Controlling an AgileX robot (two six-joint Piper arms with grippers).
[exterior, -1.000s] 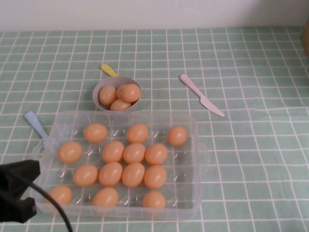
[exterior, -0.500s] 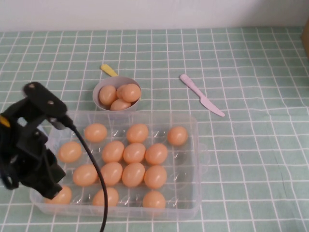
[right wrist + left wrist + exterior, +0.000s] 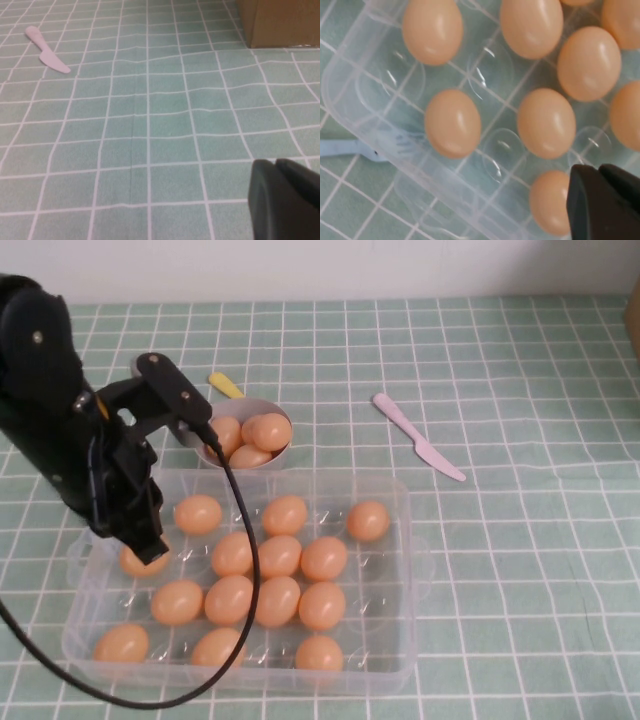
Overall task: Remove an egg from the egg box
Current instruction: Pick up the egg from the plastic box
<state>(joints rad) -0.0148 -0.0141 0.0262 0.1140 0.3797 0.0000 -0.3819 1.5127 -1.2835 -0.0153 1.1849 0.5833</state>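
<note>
The clear plastic egg box lies at the front middle of the table and holds over a dozen orange-tan eggs. My left gripper hangs over the box's left side with its fingers shut and empty, just above the egg at the left wall. In the left wrist view the shut gripper is beside an egg near the box's rim. My right gripper is shut and empty over bare green cloth. It is out of the high view.
A greyish-lilac bowl with eggs stands just behind the box, with a yellow handle beyond it. A pink plastic knife lies at the right. A blue utensil lies by the box's left wall. A cardboard box stands at the far right.
My left arm has come up from the front left corner and swung in over the left side of the egg box. The eggs have not moved.
</note>
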